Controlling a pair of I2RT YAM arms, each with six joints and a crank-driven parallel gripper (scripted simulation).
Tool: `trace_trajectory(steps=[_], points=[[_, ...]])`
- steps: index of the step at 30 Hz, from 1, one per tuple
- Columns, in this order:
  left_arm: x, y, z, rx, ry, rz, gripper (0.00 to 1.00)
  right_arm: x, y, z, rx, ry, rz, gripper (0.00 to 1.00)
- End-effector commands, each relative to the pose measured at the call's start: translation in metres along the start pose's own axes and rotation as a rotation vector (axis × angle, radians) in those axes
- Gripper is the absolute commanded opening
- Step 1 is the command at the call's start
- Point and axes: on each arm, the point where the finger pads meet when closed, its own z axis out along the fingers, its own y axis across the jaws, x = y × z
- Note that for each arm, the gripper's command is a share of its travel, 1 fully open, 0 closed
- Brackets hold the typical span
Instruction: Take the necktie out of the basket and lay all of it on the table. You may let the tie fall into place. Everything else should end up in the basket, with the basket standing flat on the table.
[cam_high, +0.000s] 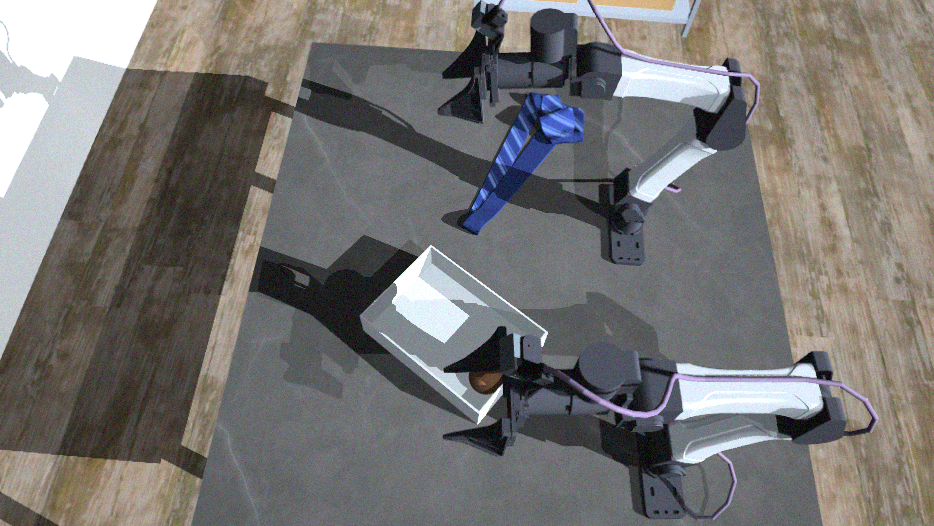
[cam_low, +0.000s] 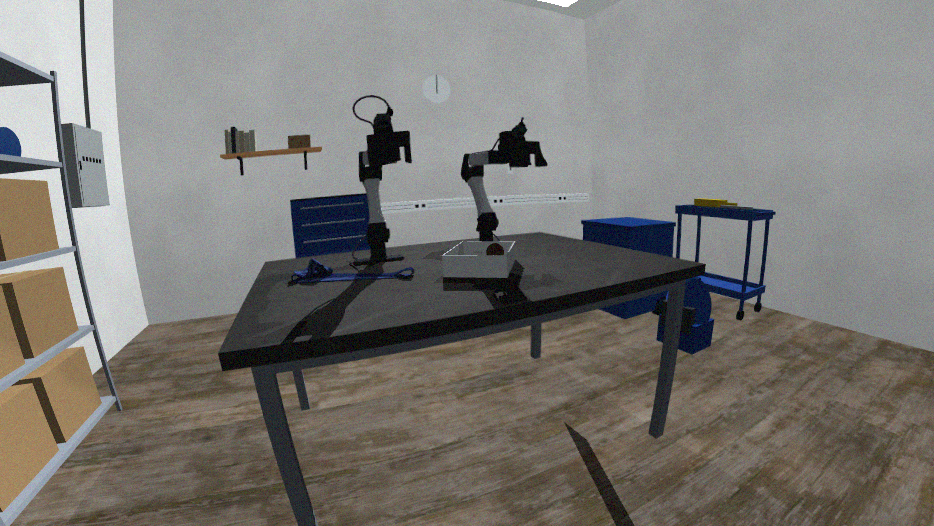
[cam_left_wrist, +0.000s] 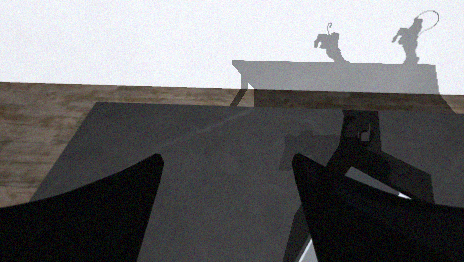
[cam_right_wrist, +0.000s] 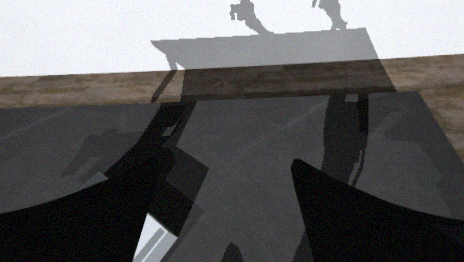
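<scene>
Both claws wide, nothing held: left gripper (cam_high: 445, 403) (cam_low: 541, 160) (cam_left_wrist: 228, 158), right gripper (cam_high: 443, 93) (cam_low: 405, 158) (cam_right_wrist: 232, 156). If I dip the left one, it could clip the white rectangular basket (cam_high: 486, 287) (cam_low: 477, 266) (cam_left_wrist: 311, 252) (cam_right_wrist: 155, 240) and tip out the brown round object (cam_high: 484, 382) (cam_low: 494, 248). Blue striped fabric necktie (cam_high: 522, 163) (cam_low: 366, 276) is on the dark grey table (cam_high: 326, 418) (cam_low: 562, 261) (cam_left_wrist: 225, 200) (cam_right_wrist: 260, 130), folded, one end bunched
</scene>
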Motion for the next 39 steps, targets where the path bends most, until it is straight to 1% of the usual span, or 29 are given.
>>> trace_trajectory(steps=[1,21,39], points=[[-0.004,0.0,-0.004,0.0,-0.019,0.0,1.0,-0.004,0.004,-0.005,-0.004,-0.038,0.002,1.0],[-0.004,0.0,-0.004,0.0,-0.019,0.0,1.0,0.022,0.003,-0.003,-0.004,-0.037,0.003,1.0],[-0.004,0.0,-0.004,0.0,-0.019,0.0,1.0,0.034,0.003,-0.002,-0.003,-0.035,0.004,1.0]])
